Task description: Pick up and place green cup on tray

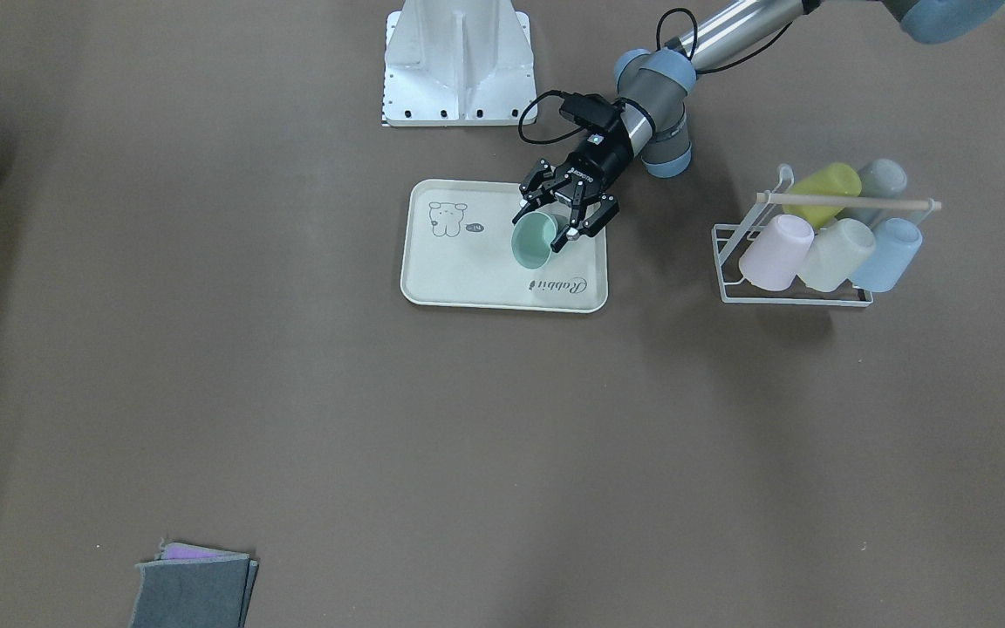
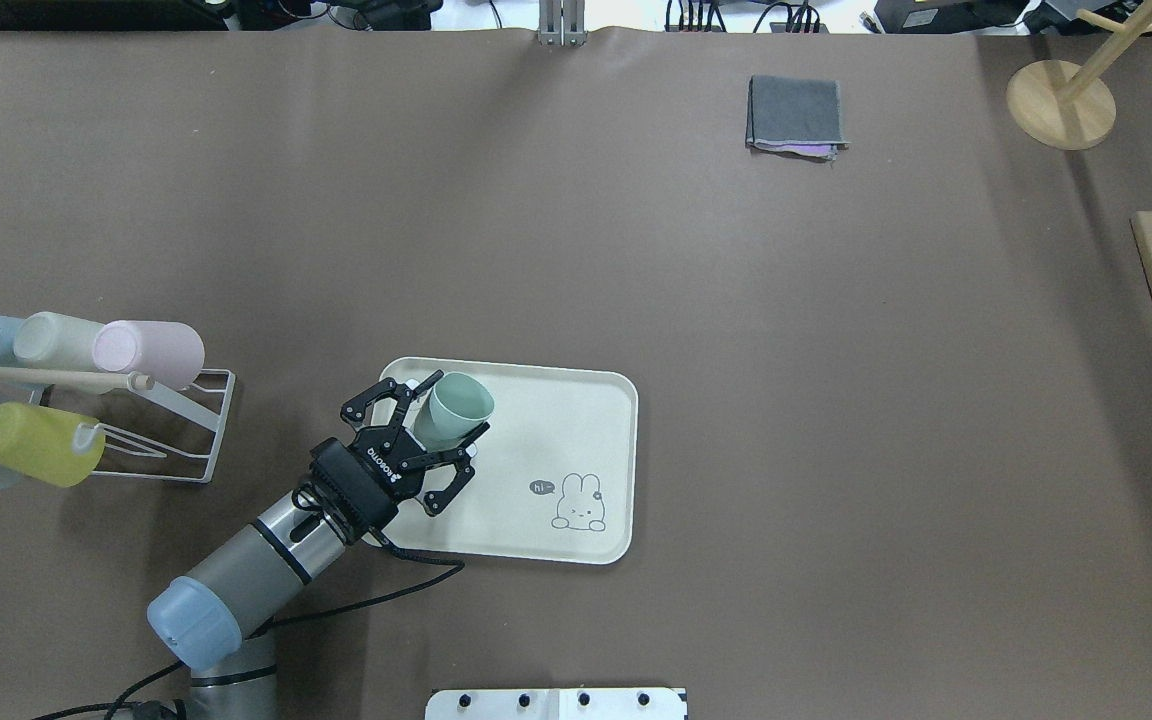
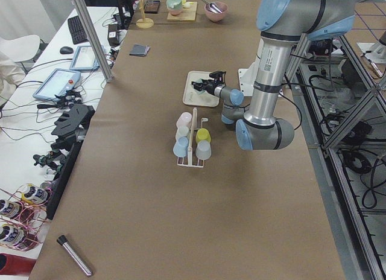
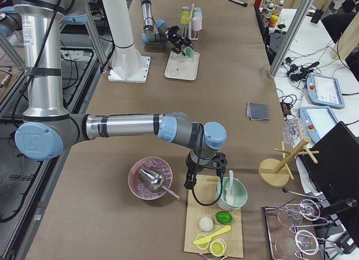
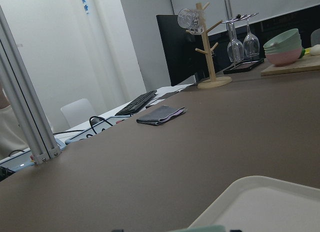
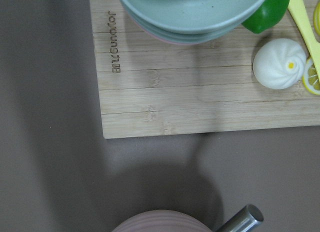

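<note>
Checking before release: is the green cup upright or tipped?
Tipped: the green cup is held tilted in the left gripper over the tray, its open mouth facing mostly up.

Bright, even overhead light casts soft, diffuse shadows; all views reasonably sharp.

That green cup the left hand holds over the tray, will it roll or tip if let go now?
Probably. The green cup is tilted in the left hand, mouth mostly up, but it would likely land on its side. Its round, tapered wall suggests a curving roll; the tray rim may stop it.
</note>
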Action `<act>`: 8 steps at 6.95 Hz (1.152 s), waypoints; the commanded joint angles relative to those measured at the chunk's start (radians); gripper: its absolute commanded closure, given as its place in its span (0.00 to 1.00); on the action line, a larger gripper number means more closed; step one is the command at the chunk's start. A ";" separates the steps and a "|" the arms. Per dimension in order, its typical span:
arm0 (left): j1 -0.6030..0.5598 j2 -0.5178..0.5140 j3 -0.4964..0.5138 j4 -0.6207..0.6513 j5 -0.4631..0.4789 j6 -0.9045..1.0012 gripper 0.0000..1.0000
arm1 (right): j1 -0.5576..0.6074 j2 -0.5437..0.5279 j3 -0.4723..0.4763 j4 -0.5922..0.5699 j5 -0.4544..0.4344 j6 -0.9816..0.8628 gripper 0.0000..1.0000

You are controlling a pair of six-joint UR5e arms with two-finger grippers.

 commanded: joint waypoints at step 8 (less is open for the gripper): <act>-0.088 0.009 -0.012 -0.001 -0.075 -0.043 0.25 | 0.008 0.000 0.006 0.000 0.000 -0.008 0.00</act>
